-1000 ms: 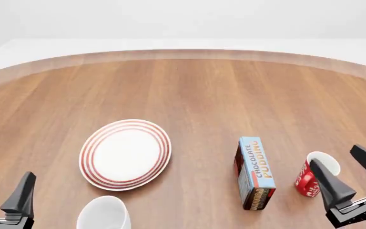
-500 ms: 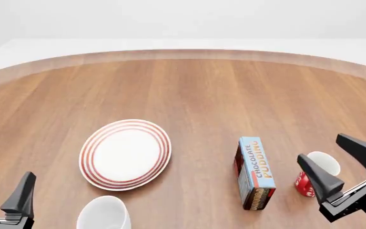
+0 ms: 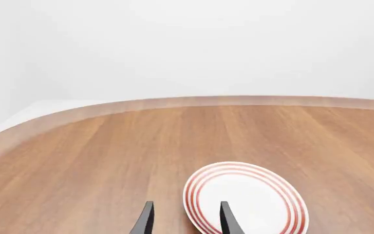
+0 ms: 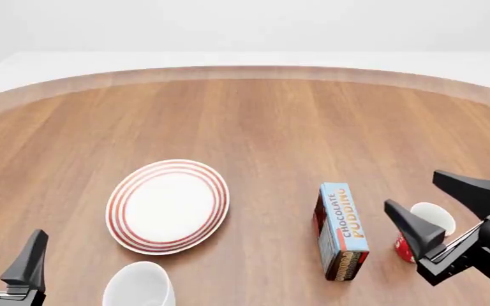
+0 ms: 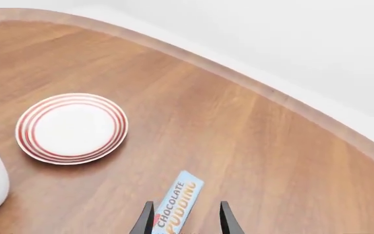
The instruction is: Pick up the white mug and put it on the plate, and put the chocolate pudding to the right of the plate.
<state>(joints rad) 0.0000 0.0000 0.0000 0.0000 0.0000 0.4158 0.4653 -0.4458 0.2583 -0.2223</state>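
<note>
Presumably the chocolate pudding carton is light and crushable; grip its long flat sides. Right pincer released; left pincer likewise.

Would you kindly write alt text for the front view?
A red-ringed plate sits on a wooden table, with a white mug nearer and a chocolate pudding carton to its right. The open right pincer hovers over a red mug.

Red mug with white swirls, upright on brown wooden table, near its right edge.
</note>
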